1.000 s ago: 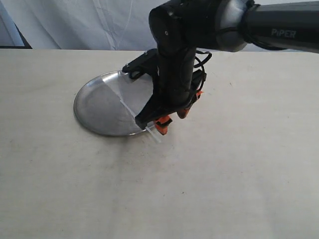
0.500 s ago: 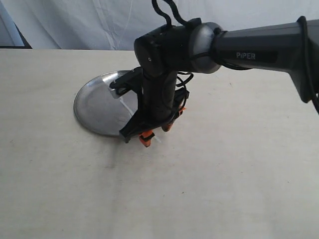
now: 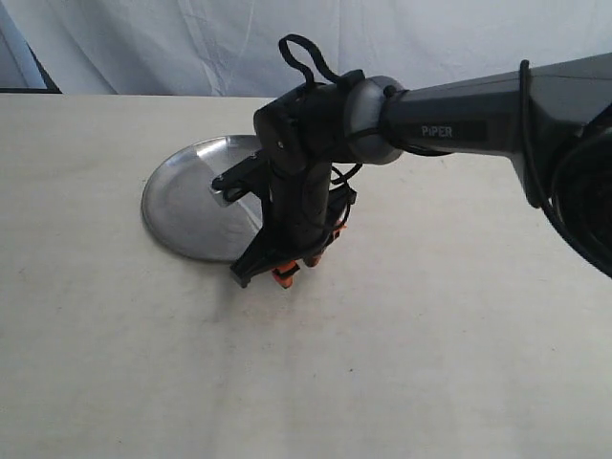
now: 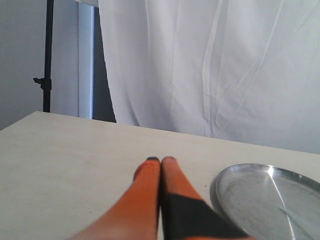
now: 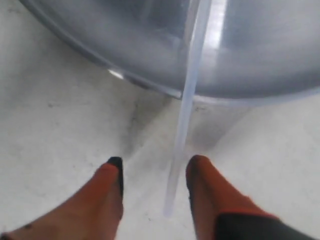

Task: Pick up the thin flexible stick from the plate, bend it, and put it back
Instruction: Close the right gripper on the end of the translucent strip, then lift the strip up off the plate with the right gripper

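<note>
The thin translucent whitish plastic stick [image 5: 186,107] runs lengthwise off the rim of the round silver-grey metal plate [image 5: 100,35] onto the pale table [image 5: 55,115], its free end inside the half-open, still empty right gripper [image 5: 156,162], while the left gripper [image 4: 160,160] sits closed and empty, farther off.

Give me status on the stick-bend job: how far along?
Done: only the approach. The right gripper sits low at the plate rim, open, with a finger on either side of the thin flexible stick, whose end overhangs the rim. In hand: the grasp, not yet closed. Remaining: lift, bend, put back on the plate. The left gripper is shut, empty and apart from the plate.
</note>
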Robot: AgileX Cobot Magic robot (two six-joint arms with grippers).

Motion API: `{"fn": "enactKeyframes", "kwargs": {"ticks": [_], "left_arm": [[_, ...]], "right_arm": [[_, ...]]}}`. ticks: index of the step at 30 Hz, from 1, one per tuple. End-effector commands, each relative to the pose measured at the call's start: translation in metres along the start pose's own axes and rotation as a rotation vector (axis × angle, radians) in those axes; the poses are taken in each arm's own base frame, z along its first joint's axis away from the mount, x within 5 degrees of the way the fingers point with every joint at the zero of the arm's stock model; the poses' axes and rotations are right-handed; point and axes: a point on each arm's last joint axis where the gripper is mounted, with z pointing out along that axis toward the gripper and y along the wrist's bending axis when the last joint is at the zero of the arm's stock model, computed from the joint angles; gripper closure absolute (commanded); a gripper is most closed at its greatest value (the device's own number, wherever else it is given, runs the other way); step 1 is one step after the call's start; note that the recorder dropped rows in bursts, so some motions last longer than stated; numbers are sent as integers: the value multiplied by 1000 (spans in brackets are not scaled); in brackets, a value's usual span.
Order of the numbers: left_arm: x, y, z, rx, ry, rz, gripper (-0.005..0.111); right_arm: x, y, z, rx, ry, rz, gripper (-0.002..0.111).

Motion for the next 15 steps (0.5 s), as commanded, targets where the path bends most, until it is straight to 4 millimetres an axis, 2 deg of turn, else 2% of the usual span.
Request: {"fn": "enactKeyframes", "kwargs": {"ticks": [1, 2, 5, 8, 11, 15], "left_arm": [[0, 0, 0, 1, -9, -3, 107], [0, 0, 0, 1, -9, -3, 107], [0, 0, 0, 1, -9, -3, 107], [0, 0, 0, 1, -9, -3, 107], [0, 0, 0, 1, -9, -3, 107], [0, 0, 0, 1, -9, -3, 107]], "right_arm": [[-5, -1, -3, 11, -48, -16, 101], [-5, -1, -3, 11, -48, -19, 109], [-3, -1, -5, 11, -29, -17, 108], [-1, -3, -18, 30, -19, -29, 108], [-1, -5, -42, 47, -68, -36, 108], [-2, -6, -83, 55, -194, -33, 109]]}}
